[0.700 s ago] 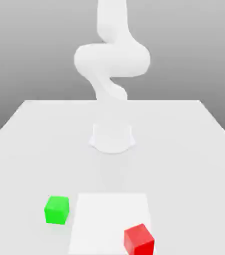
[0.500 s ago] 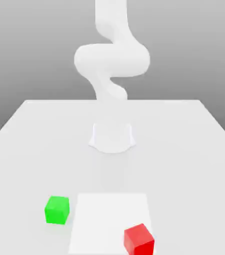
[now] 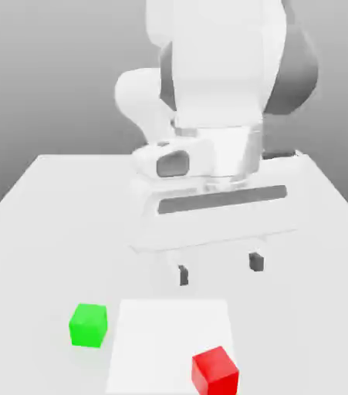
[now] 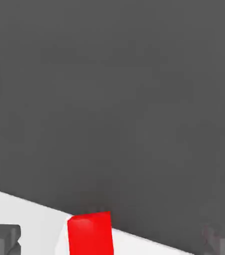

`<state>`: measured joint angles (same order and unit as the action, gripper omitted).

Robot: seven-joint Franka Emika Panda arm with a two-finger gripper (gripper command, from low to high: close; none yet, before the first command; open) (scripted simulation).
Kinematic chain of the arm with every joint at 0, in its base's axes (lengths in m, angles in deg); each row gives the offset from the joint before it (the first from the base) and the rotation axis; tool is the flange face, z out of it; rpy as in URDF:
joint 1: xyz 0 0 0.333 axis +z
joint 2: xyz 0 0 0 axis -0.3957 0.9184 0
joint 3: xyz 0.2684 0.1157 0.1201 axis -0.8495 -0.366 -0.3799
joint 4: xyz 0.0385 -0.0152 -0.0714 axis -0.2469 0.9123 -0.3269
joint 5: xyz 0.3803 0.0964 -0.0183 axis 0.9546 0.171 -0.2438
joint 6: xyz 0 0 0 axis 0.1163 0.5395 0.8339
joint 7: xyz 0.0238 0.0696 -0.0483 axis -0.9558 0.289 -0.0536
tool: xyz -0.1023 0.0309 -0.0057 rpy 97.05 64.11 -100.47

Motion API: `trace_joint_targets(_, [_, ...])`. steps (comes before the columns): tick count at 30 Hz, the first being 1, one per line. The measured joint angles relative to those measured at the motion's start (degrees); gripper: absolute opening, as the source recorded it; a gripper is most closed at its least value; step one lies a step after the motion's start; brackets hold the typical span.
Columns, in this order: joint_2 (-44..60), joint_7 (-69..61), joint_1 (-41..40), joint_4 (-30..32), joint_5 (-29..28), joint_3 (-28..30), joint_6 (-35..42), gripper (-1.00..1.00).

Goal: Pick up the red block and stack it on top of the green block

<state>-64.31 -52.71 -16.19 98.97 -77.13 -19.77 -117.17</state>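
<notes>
Red block (image 3: 214, 370) waits at lower right, green block (image 3: 88, 325) well apart at lower left.
Gripper (image 3: 219, 268) hangs above, spread wide and empty; block looks rigid, light, best pinched across opposite flat faces.

One red block (image 3: 215, 370) and one green block (image 3: 89, 325) (both cubes) are here. One table (image 3: 45, 231) carries them.

The exterior view looks from in front of the table (image 3: 45, 200), raised, facing the arm's base at twelve o'clock, with the gripper (image 3: 219, 268) close to the lens. The hand view rides between the fingertips (image 4: 2, 238), aimed past the table edge. Both views share the red block (image 3: 214, 370), in the exterior at five o'clock.
</notes>
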Motion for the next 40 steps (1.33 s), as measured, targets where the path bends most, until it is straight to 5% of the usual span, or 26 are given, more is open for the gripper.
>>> trace_joint_targets(9, [18.6, -2.2, 0.4, -0.1, -1.3, -0.4, -10.7, 0.00])
trace_joint_targets(10, [19.9, -2.2, 0.4, -0.3, -1.3, -0.5, -11.7, -1.00])
trace_joint_targets(17, [19.9, -2.2, 0.3, -0.2, -1.4, -0.5, -11.6, -1.00])
trace_joint_targets(22, [10.8, -2.6, -0.1, 1.6, -1.6, 0.0, -4.5, -1.00])
trace_joint_targets(29, [-3.6, -14.8, -14.5, 14.5, -3.2, 10.0, -3.0, -1.00])
trace_joint_targets(36, [3.7, -22.1, -17.7, 17.4, 2.1, 8.8, -12.9, -1.00])
trace_joint_targets(37, [4.9, -22.7, -17.9, 17.3, 2.8, 8.4, -14.0, 1.00])
trace_joint_targets(40, [4.9, -22.7, -17.9, 17.3, 2.8, 8.4, -14.0, 1.00])
